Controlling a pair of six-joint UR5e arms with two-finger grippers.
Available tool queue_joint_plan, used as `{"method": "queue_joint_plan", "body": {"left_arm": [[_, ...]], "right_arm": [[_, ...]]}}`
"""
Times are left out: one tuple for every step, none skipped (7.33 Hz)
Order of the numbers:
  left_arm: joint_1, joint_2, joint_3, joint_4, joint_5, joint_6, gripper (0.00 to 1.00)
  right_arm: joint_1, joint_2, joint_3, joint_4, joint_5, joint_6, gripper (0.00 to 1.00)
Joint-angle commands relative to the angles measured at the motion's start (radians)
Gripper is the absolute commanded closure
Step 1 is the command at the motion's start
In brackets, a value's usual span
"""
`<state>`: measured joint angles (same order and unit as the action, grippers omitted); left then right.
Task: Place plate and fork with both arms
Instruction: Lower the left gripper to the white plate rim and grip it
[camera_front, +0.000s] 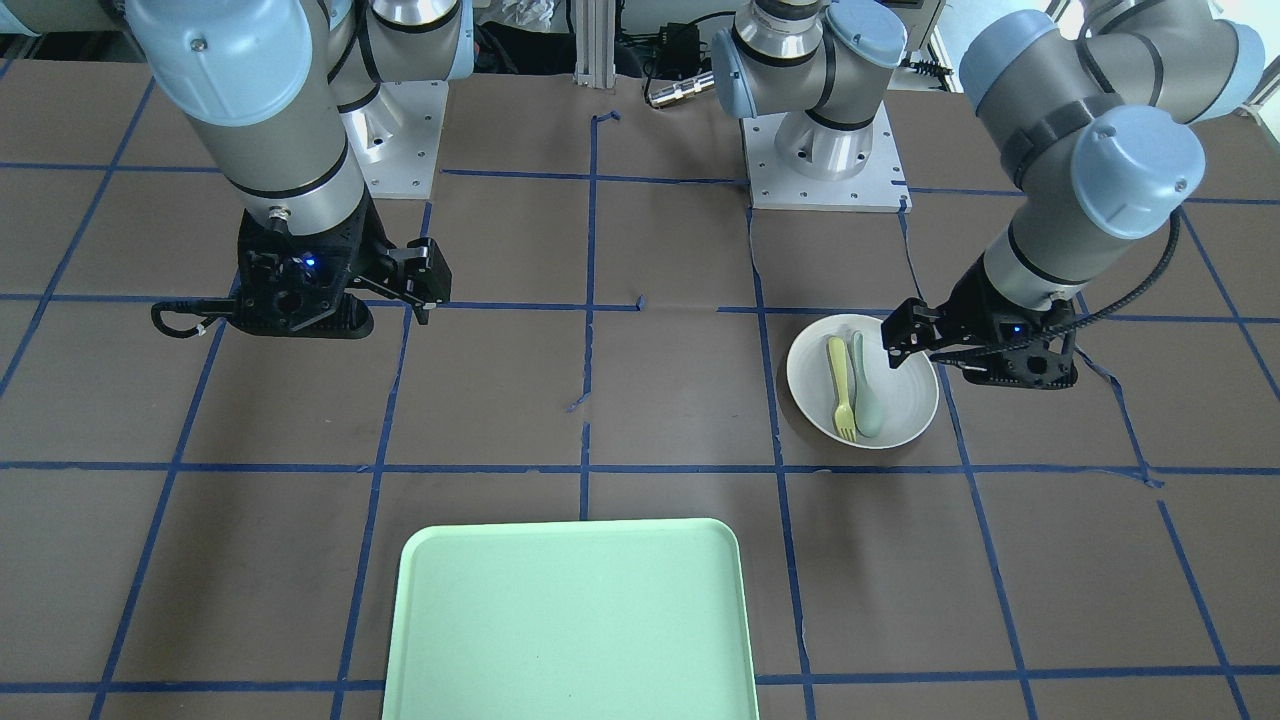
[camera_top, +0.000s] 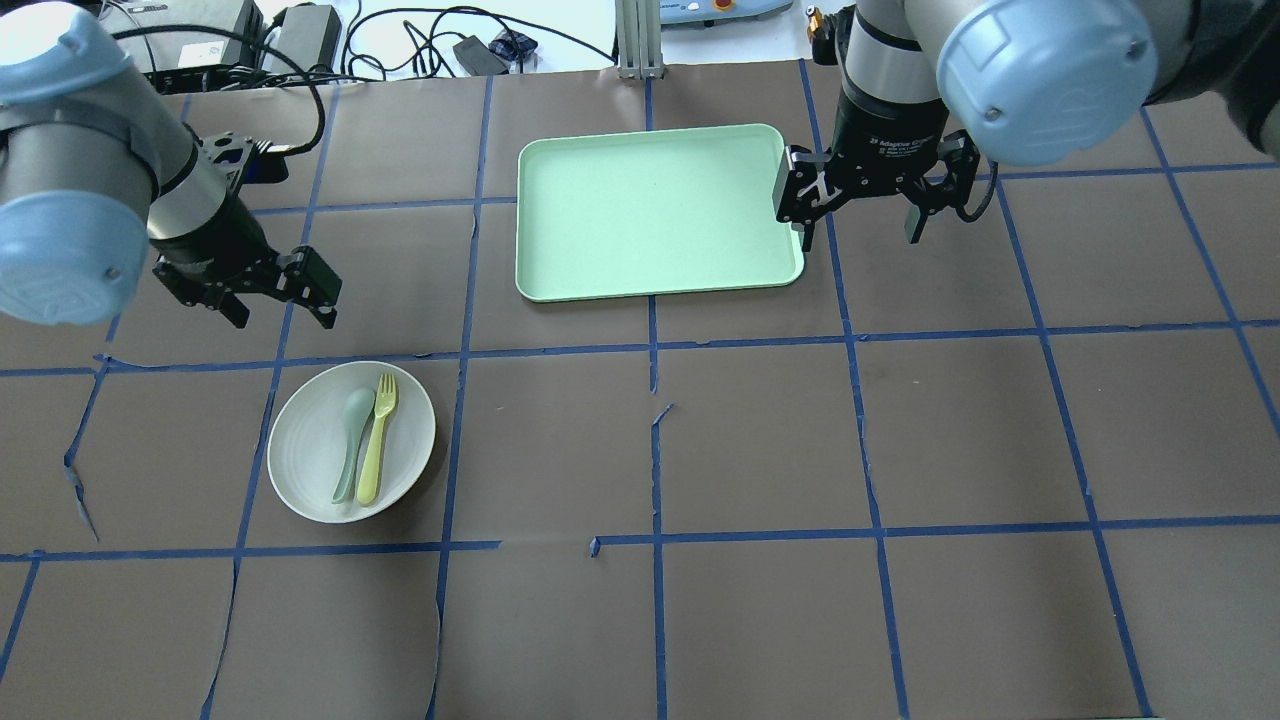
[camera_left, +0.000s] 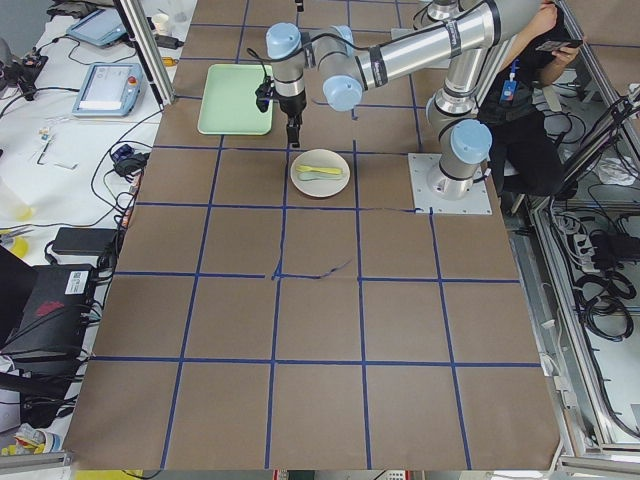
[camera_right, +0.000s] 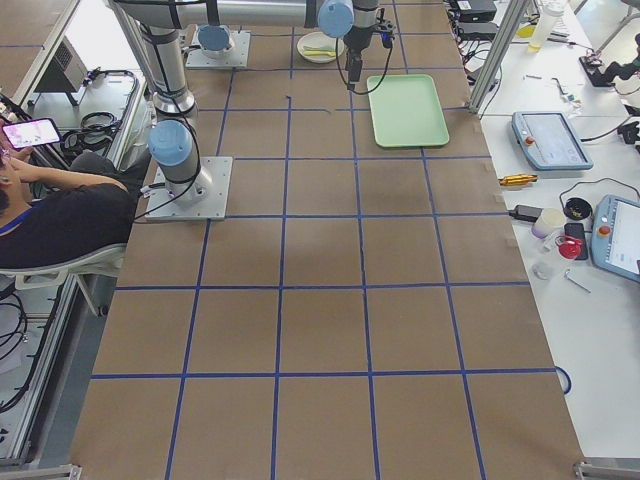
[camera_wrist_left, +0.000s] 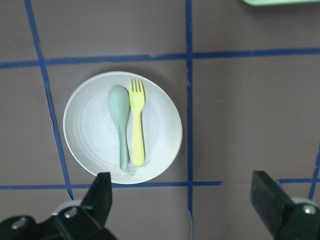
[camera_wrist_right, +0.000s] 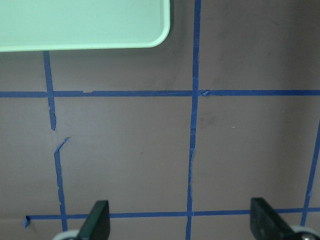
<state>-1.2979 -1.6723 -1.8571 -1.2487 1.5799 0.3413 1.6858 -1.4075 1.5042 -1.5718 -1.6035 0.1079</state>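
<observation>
**Both end effectors released; plate and fork together on the surface**

In my overhead view the plate sits on the brown surface at about 8 o'clock from its centre. The fork lies inside the plate with its tines toward 12 o'clock. A spoon lies just beside it, on the fork's 9 o'clock side.

The left arm comes in from 9 o'clock with its wrist bent downward. The left end effector hovers above the surface at 11 o'clock from the plate. It is released, with its fingers spread wide, and its wrist camera looks straight down on the plate and both utensils.

The right arm reaches in from 1 o'clock with its wrist also pointing down. The right end effector hangs at the 3 o'clock edge of the green tray. It too is released, its fingers far apart. Its wrist camera shows blue tape lines and one tray corner.
</observation>
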Motion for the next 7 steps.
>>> {"method": "queue_joint_plan", "body": {"left_arm": [[0.176, -0.042, -0.103, 0.098, -0.097, 0.222, 0.06], [0.202, -0.084, -0.112, 0.107, -0.110, 0.272, 0.10], [0.209, -0.121, -0.122, 0.107, -0.107, 0.309, 0.13], [0.209, -0.153, -0.137, 0.109, -0.103, 0.329, 0.17], [0.210, -0.182, -0.142, 0.107, -0.100, 0.332, 0.17], [0.209, -0.208, -0.145, 0.107, -0.045, 0.350, 0.24], [0.209, -0.221, -0.143, 0.107, -0.026, 0.382, 0.38]], "right_arm": [[0.000, 0.019, 0.002, -0.001, -0.007, -0.003, 0.00], [0.002, 0.024, 0.007, 0.007, -0.012, -0.001, 0.00], [0.000, 0.024, 0.016, 0.004, -0.010, 0.001, 0.00], [0.000, 0.024, 0.019, 0.006, -0.012, -0.005, 0.00], [0.002, 0.024, 0.022, 0.004, -0.010, 0.001, 0.00], [0.000, 0.024, 0.031, 0.004, -0.007, 0.000, 0.00], [0.000, 0.024, 0.040, 0.000, -0.009, 0.000, 0.00]]}}
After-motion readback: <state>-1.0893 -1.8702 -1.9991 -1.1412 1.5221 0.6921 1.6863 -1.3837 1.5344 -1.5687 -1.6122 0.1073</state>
